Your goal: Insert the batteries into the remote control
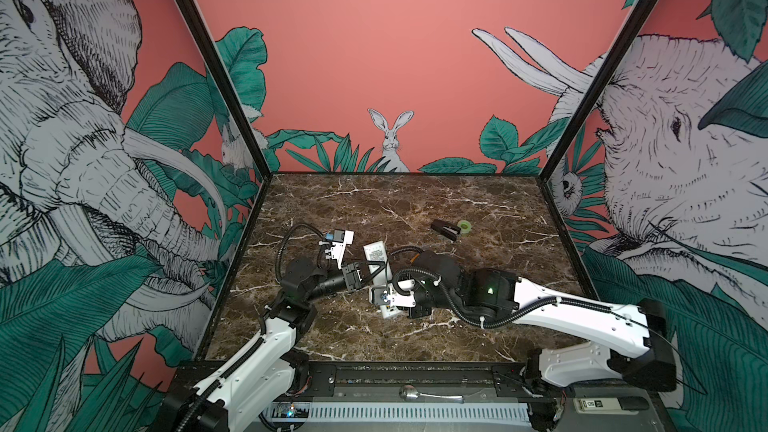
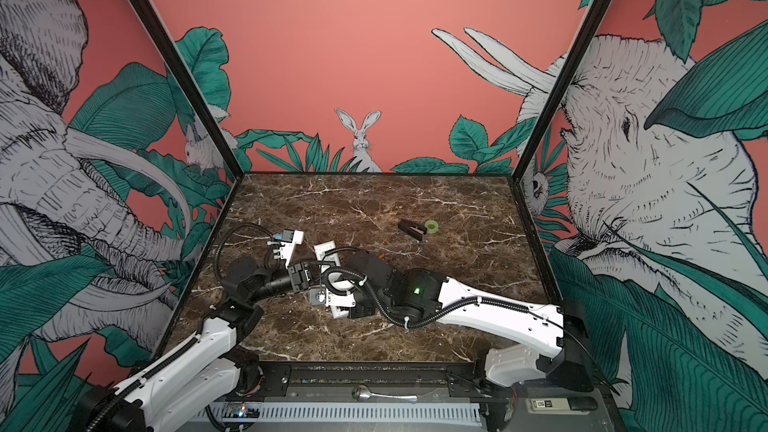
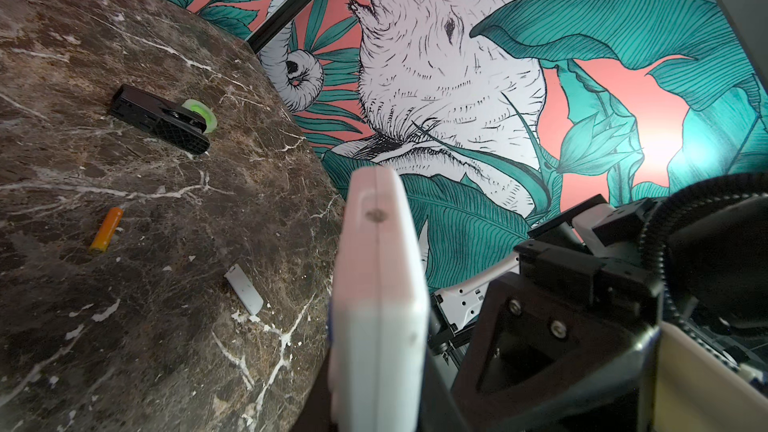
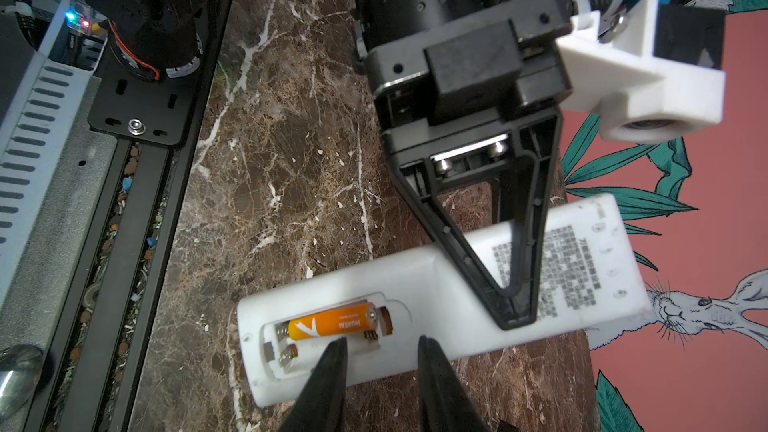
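My left gripper (image 1: 376, 271) is shut on the remote control (image 4: 436, 280), a long white remote, and holds it by its middle above the marble table (image 1: 478, 284), plain back up and battery compartment uncovered. One orange battery (image 4: 332, 323) lies in the compartment's far slot. The near slot holds nothing. My right gripper (image 4: 380, 342) hovers just over that end, its jaws apart with nothing between them. A second orange battery (image 3: 106, 229) lies loose on the table. In both top views the remote (image 1: 376, 257) (image 2: 325, 252) is partly hidden by the arms.
A small white cover piece (image 3: 244, 288) lies on the table near the loose battery. A black stapler-like object (image 1: 445, 229) and a green tape roll (image 1: 464, 226) sit further back. A spoon (image 1: 415, 393) rests on the front rail. Printed walls enclose three sides.
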You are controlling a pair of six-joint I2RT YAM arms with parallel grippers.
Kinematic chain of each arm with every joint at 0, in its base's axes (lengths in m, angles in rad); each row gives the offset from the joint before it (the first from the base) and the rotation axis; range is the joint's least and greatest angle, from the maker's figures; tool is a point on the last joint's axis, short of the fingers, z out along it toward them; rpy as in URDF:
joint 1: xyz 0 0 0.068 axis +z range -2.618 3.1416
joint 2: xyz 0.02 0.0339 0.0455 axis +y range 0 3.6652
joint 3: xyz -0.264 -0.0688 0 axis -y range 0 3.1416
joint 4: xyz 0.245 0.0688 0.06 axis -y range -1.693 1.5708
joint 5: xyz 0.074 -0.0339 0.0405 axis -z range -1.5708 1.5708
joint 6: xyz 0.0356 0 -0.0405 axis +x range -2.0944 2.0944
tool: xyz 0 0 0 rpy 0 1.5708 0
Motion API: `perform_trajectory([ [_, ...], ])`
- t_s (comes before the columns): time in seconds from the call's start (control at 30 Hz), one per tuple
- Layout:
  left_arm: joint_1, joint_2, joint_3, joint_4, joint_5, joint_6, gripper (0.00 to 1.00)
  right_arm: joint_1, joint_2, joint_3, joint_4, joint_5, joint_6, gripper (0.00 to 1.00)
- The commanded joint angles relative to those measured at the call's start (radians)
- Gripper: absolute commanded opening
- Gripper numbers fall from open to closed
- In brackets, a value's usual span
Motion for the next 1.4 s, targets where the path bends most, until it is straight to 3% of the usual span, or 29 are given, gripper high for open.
perform_trajectory([
  [0.0,-0.004,-0.019,0.027,0.024,0.019,-0.007,0.00,0.006,0.010,0.029,0.021,-0.010,-0.017,0.30],
  [1.37,-0.005,-0.027,0.031,0.028,0.016,-0.031,0.00,0.007,0.076,0.032,-0.014,-0.044,-0.040,0.14],
])
